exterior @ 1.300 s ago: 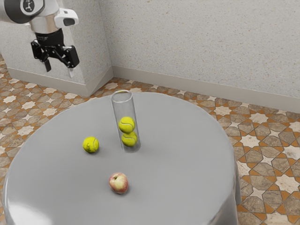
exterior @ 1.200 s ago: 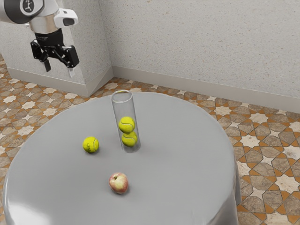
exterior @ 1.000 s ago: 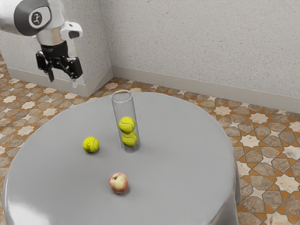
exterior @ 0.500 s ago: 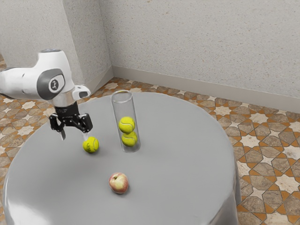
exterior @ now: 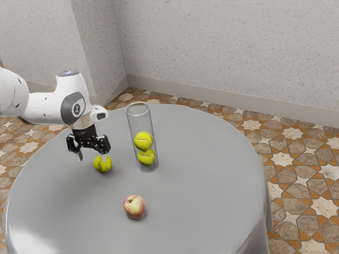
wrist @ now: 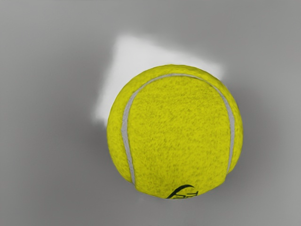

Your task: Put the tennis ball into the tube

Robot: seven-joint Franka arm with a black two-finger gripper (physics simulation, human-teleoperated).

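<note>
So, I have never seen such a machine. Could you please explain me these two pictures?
The machine is a robot arm with a black two-finger gripper. The exterior view is taken from beside the arm; the wrist view comes from a camera on its hand, looking at the loose tennis ball. On the gray table are that ball, a red-and-yellow fruit and a clear standing tube with two more tennis balls inside. The gripper is open close to the loose ball, holding nothing.

The tube (exterior: 140, 119) holds 2 balls (exterior: 143, 141), with 1 tennis ball (exterior: 98, 165) nearby.
</note>
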